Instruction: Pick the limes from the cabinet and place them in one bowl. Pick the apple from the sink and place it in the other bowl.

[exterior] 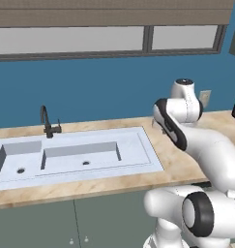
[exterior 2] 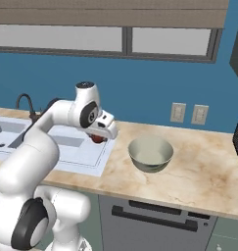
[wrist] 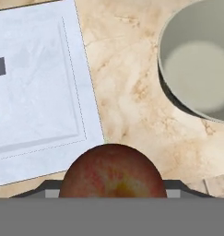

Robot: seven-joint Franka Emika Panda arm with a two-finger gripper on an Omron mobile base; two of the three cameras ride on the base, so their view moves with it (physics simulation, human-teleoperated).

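1. The hand (exterior 2: 98, 138) grips the round red apple with a yellowish patch (wrist: 112, 171); in the hand view the fruit sits low in the frame, and in the right base view a bit of red shows under the wrist.
2. The apple hangs above the tan marbled tabletop (exterior 2: 199, 162), just past the right edge of the pale grey-white double-basin sink (exterior: 70, 157); both basins look bare, so the pick from the sink appears done.
3. The round grey-green bowl with a pale inside (exterior 2: 150, 153) stands on the tabletop near the hand, to its right, with nothing in it; the apple is not yet over its rim.
4. My judgement: what remains for the apple is carrying it across and letting go inside this bowl; how the limes stand cannot be told here.
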